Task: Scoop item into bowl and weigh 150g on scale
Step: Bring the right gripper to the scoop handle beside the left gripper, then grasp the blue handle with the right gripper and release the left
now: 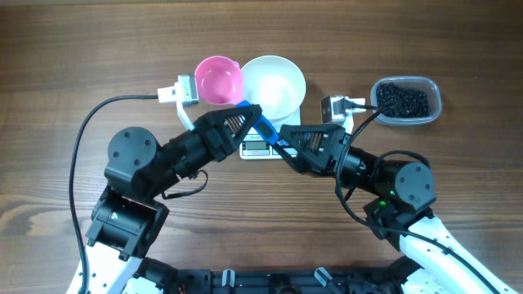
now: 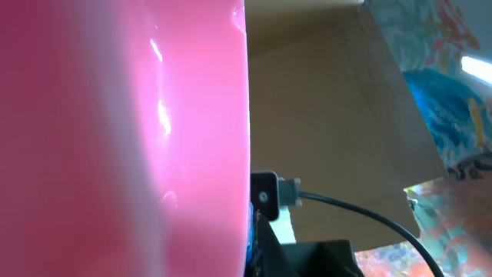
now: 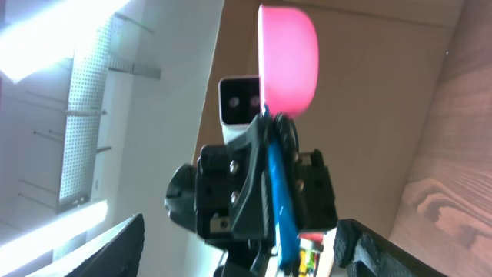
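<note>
Wooden table [image 1: 49, 65] here, and we've got the pink scoop [image 1: 218, 80] up beside the bowl [image 1: 274, 82].
Our left gripper [image 1: 248, 113] is clamped on its blue handle [image 1: 263, 129], while the right gripper [image 1: 283, 146] sits wide open at the handle's end. The bowl's on the scale [image 1: 255, 149], and the beans [image 1: 402, 98] are in the tub [image 1: 434, 107] far right.

A pink scoop [image 1: 219, 81] shows near the worktop's [image 1: 49, 65] far edge, left of centre, its blue handle [image 1: 265, 131] slanting toward the near right. A clear plastic tub [image 1: 436, 100] stands further right along that edge.
</note>
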Action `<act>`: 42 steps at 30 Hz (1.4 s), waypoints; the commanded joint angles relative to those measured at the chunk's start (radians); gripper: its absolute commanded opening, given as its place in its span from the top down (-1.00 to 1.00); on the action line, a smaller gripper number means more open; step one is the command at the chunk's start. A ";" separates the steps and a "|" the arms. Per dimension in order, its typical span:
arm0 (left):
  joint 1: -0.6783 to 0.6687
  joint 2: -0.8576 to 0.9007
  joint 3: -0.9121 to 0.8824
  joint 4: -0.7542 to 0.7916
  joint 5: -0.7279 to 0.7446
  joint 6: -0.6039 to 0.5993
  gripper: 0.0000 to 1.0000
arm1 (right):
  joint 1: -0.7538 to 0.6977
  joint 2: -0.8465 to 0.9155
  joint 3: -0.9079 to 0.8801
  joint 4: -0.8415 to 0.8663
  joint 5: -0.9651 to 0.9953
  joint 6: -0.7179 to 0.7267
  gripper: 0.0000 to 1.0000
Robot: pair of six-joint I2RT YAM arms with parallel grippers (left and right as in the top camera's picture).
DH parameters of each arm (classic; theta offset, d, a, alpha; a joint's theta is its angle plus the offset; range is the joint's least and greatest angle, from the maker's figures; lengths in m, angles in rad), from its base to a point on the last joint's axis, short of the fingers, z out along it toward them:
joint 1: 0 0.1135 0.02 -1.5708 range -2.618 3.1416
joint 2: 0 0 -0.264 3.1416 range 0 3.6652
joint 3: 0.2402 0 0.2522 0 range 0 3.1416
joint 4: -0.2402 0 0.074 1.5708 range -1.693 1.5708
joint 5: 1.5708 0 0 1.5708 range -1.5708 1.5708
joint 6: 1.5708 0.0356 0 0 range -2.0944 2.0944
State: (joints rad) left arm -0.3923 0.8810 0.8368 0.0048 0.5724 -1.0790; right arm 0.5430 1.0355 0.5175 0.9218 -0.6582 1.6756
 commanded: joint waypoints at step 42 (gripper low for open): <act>-0.064 0.050 -0.002 0.045 -0.111 -0.032 0.92 | 0.010 0.026 0.021 0.005 0.060 0.037 0.12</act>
State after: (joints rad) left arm -0.4519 0.9260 0.8368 0.0425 0.4824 -1.1057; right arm 0.5476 1.0622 0.5175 0.9184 -0.5941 1.7023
